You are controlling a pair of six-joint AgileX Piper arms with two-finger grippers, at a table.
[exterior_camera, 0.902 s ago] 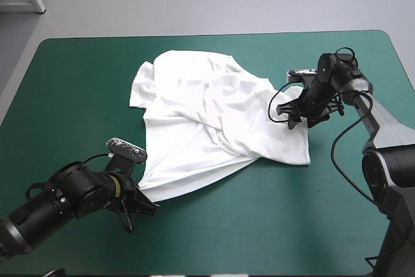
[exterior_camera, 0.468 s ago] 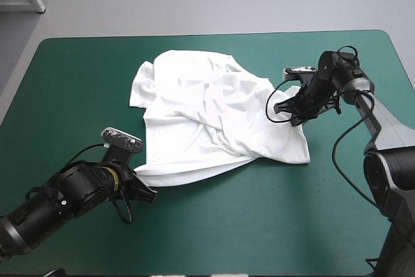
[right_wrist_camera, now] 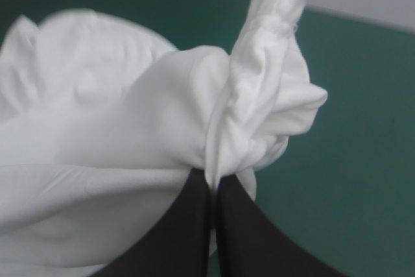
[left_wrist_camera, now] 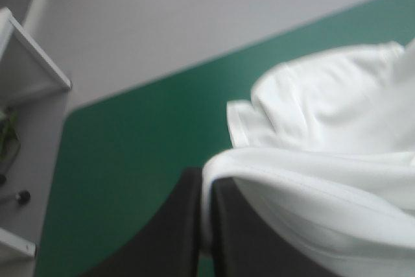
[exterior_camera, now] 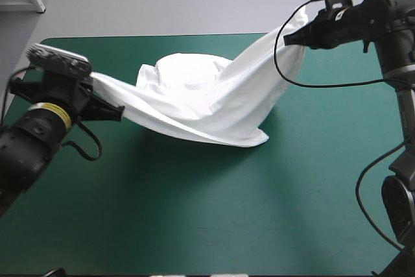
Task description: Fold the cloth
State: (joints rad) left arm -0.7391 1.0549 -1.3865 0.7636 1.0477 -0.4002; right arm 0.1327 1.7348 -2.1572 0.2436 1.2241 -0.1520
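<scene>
Two edges of the white short-sleeved T-shirt (exterior_camera: 214,98) are clamped by the left end effector (exterior_camera: 117,111) and the right end effector (exterior_camera: 290,38), its middle sagging onto the teal-green bench (exterior_camera: 194,212). An edge could be pulled free by excess tension.

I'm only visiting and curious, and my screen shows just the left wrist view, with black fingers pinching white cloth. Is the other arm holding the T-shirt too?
Observer: Yes. In the right wrist view the right gripper is shut on a bunched corner of the T-shirt.
Visitor: So is the whole shirt in the air?
Observer: It seems not. In the high view it is slung between the left gripper and the right one, and its middle appears to rest on the teal-green table.
Visitor: Which arm is farther back?
Observer: The right one, over the table's far edge. The left is by the left edge.
</scene>
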